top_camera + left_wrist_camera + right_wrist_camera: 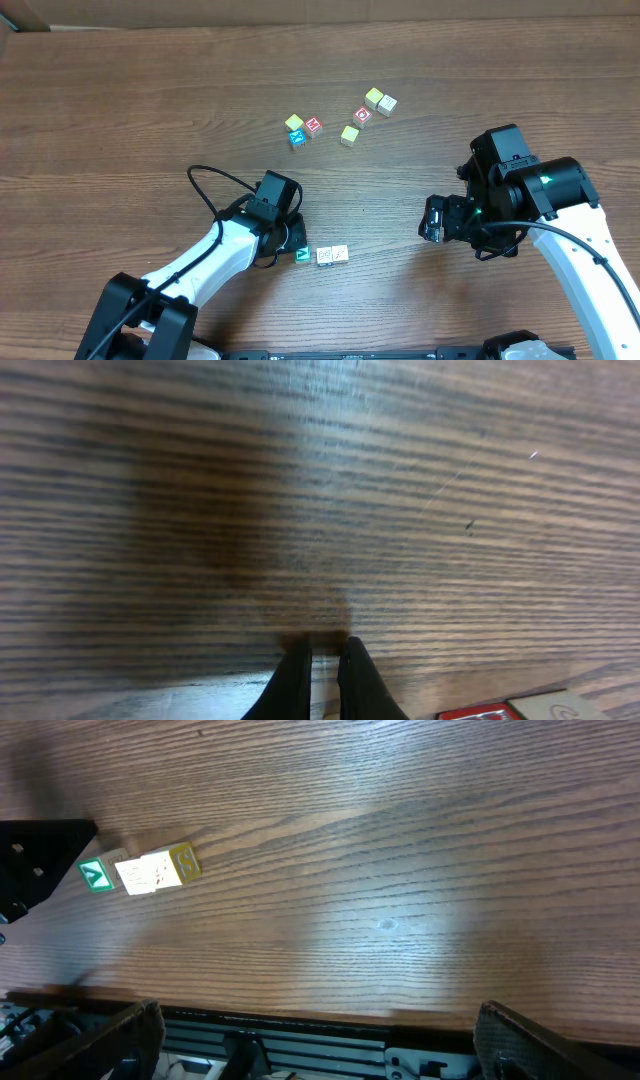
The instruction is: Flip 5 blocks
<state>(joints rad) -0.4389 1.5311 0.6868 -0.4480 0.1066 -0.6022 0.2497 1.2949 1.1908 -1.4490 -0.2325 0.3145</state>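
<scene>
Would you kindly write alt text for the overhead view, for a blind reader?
Over a wooden table, the shut left gripper sits beside a row of three blocks, the nearest one green. The open right gripper hangs off to the right, and seven more blocks lie scattered farther back.

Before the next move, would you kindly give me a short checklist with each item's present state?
1. Left gripper shut on nothing: ok.
2. Right gripper open and empty: ok.
3. Green V block close to the left gripper: ok.
4. Finger room around that block: not ok; it sits just short of a pale block and stands in a row of three.
5. The two grippers well apart from each other: ok.
6. Count of blocks flipped so far: cannot tell.
</scene>
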